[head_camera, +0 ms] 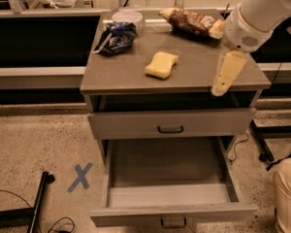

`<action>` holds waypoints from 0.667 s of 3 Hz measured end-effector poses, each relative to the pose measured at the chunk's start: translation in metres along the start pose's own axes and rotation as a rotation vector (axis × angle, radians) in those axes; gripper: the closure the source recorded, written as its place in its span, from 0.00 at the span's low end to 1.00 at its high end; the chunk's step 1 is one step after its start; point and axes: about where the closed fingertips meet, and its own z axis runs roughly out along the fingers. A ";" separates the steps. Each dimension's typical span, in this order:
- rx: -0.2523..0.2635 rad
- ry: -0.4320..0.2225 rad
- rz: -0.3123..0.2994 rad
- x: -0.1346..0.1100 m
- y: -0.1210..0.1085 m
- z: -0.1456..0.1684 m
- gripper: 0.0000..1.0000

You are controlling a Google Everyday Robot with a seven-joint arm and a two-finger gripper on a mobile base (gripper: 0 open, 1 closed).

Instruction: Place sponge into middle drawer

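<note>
Sponge (pixel 161 65), pale yellow, lies flat near the middle of the grey table (pixel 131 77), well apart from the tool (pixel 219 89), which hangs tip-down over the table's right front edge. How far open the tool is I cannot tell. Behind the sponge sit a brown snack bag (pixel 194 22), a dark blue bag (pixel 117 37) and a white bowl (pixel 127 17). Below, the middle drawer (pixel 174 213) stands pulled out under the upper drawer front (pixel 136 125). A blue tape X (pixel 80 176) marks the speckled floor (pixel 39 144).

End effector (pixel 220 87) hangs over the right edge of the countertop (pixel 131 74), apart from the sponge (pixel 161 64).
</note>
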 end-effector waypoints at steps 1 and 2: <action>0.019 -0.042 0.007 -0.008 -0.051 0.027 0.00; -0.002 -0.086 0.071 -0.014 -0.085 0.061 0.00</action>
